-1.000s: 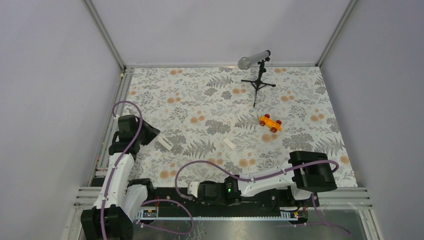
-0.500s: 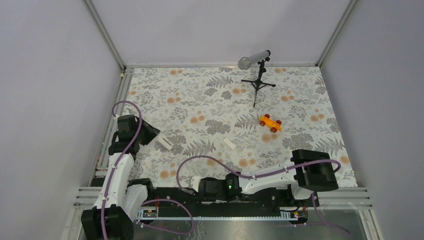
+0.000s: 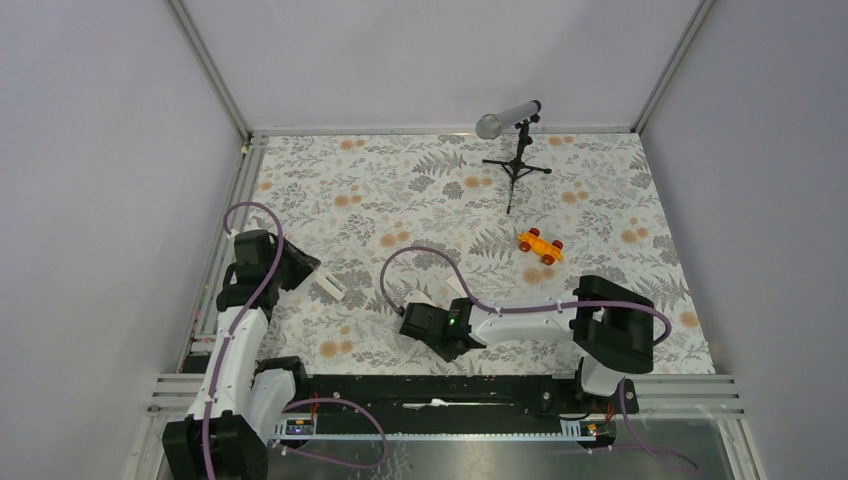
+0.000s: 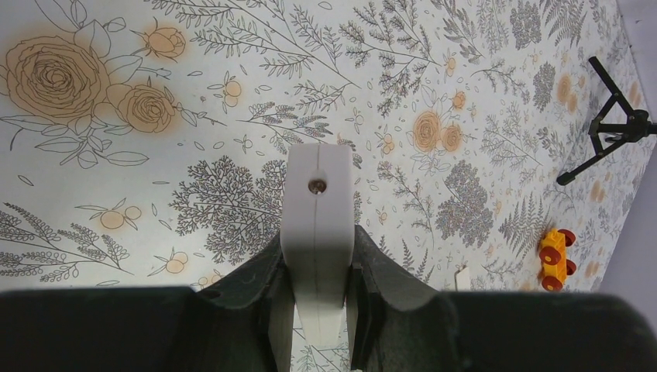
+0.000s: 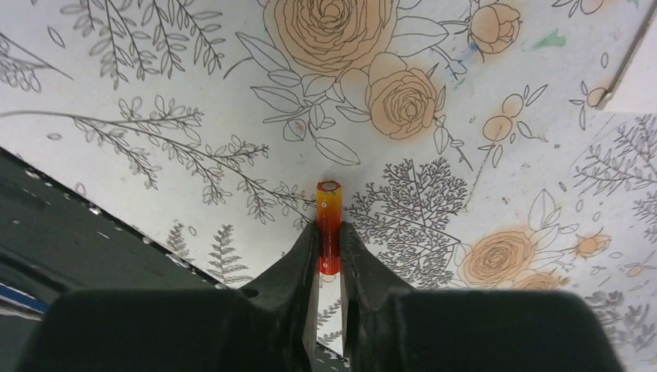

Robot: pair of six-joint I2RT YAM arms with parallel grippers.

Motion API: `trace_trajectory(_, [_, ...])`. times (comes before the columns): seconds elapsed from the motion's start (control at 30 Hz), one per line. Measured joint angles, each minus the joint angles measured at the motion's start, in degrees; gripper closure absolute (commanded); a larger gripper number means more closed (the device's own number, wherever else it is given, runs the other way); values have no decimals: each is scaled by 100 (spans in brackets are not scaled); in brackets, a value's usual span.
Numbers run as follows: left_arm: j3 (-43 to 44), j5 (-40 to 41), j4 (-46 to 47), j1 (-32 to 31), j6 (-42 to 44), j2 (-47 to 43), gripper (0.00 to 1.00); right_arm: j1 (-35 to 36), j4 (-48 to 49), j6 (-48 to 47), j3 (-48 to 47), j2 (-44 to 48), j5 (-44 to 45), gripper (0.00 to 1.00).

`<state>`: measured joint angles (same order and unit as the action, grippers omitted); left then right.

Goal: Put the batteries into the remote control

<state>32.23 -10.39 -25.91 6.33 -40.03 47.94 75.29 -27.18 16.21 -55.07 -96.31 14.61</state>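
**Top view.** L pincer [image 3: 308, 272] at the counter's [image 3: 420, 190] left edge, with the white remote [image 3: 330, 287] sticking out from it toward centre. R pincer [image 3: 412, 322] low over the near-centre print, well apart from the remote. Its grip can't be read from this angle. Toy car [image 3: 540, 245] and mic stand [image 3: 515, 150] sit far off and play no part.

**L wrist view.** L pincer [image 4: 318, 260] is clamped on the remote [image 4: 318, 201], a finger [image 4: 271, 291] pressed to each side. The face shown is plain white with a seam and one screw. Whether the batt. bay faces up can't be told. Car [image 4: 555, 260] at far right.

**R wrist view.** R pincer [image 5: 328, 244] is closed tight on a red-orange battery [image 5: 328, 213], its tip poking out fwd just above the counter [image 5: 116, 70]. 2nd cell not seen in any view.

**Step (est.).** 1st cell is gripped and in transit, and the remote is held ready. No cell is loaded, so the task is early. Next move needs R to carry the cell across to the remote, line its axis up with the bay and match polarity, while L keeps the remote steady.
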Motion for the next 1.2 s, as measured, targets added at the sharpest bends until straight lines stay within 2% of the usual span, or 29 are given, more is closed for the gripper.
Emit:
trace_trajectory(0.27, [-15, -214, 33, 2, 0, -48, 100, -9, -269, 953, -229, -170, -31, 84])
trace_trajectory(0.43, [-549, -962, 872, -103, -203, -175, 100, -118, -439, 1071, -229, -39, -66, 83])
trace_trajectory(0.6, [-1064, -1408, 1836, -970, -584, -83, 100, -525, -734, 1069, -304, 487, -52, 83])
trace_trajectory(0.83, [-1213, -1928, 3602, -2192, -1143, 778, 100, -793, -1078, 935, -905, 973, -74, 82])
trace_trajectory(0.93, [-1211, -2153, 4212, -2546, -1377, 1143, 100, -796, -1246, 850, -1307, 1012, -173, 82])
trace_trajectory(1.2, [-1209, -2385, 5174, -3005, -2065, 1731, 100, -833, -1711, 837, -2275, 977, -411, 81])
